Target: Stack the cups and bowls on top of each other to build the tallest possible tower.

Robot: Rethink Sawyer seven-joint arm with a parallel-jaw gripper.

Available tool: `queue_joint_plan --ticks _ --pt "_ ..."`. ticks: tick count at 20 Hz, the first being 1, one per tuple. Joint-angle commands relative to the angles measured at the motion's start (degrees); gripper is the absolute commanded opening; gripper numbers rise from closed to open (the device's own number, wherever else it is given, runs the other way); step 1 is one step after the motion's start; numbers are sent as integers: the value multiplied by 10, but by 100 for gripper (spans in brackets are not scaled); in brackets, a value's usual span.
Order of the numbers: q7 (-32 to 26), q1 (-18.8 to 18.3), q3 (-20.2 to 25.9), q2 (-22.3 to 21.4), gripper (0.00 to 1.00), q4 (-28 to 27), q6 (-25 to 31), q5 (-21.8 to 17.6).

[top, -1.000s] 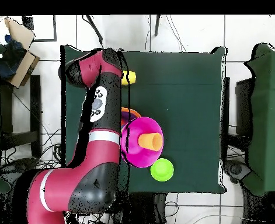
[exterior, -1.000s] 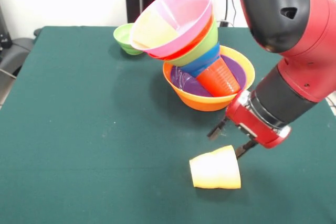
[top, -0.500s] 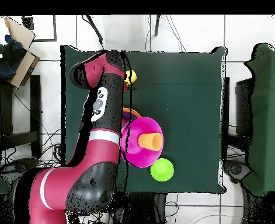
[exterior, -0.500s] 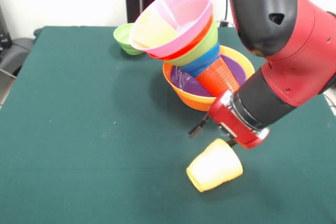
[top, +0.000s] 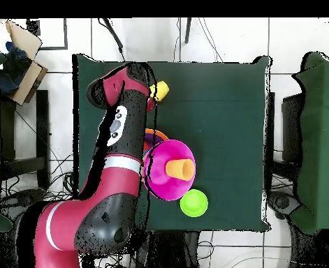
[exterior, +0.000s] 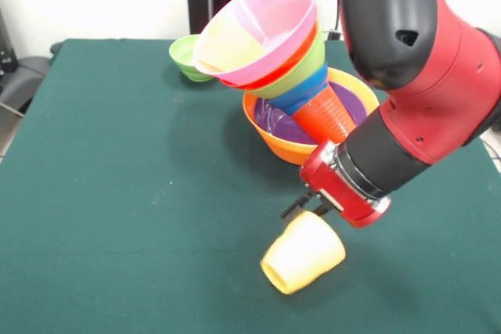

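Gripper (exterior: 308,210) low over the table, fingers (exterior: 292,208) at the open end of the yellow cup (exterior: 303,252); one dark finger shows to the cup's side, the other is hidden behind cup and wrist, so cannot tell whether they pinch the cup or merely touch it. Cup lies tipped, base toward the camera in the front view and pointing down-left, apparently partly lifted at its mouth end. Overhead view: same cup (top: 158,90) pokes out from under the arm, well apart from the tower (exterior: 290,68). Tower: large orange bowl (exterior: 305,149) as base, purple bowl (exterior: 354,107) nested inside, red-orange cup (exterior: 326,117) leaning in it and carrying blue, green, red-orange and large pink bowl (exterior: 258,25) on a strong tilt; pale yellow cup (exterior: 225,43) inside the pink bowl. Small green bowl (exterior: 187,58) stands alone beyond the tower. Judgement: step in hand is picking up the loose yellow cup. Next move calls for a confirmed grip, a lift clear of the table, then gentle placement; the leaning stack looks easy to topple.
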Motion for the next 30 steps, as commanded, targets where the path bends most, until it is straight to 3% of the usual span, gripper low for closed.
queue_joint_plan --ticks 1,8,12,15,18,24,27,30 --pt "136 13 43 -15 0 80 -72 20" --pt "44 -12 90 -105 0 143 -63 81" --pt "-16 -31 119 -182 0 197 -28 125" --pt "-35 -39 131 -218 0 219 2 151" --pt "-52 -54 151 -260 0 246 70 189" --pt "-70 -74 173 -309 0 278 121 225" --pt "-83 -86 191 -328 0 301 119 244" --pt "-102 -96 211 -352 0 353 78 262"
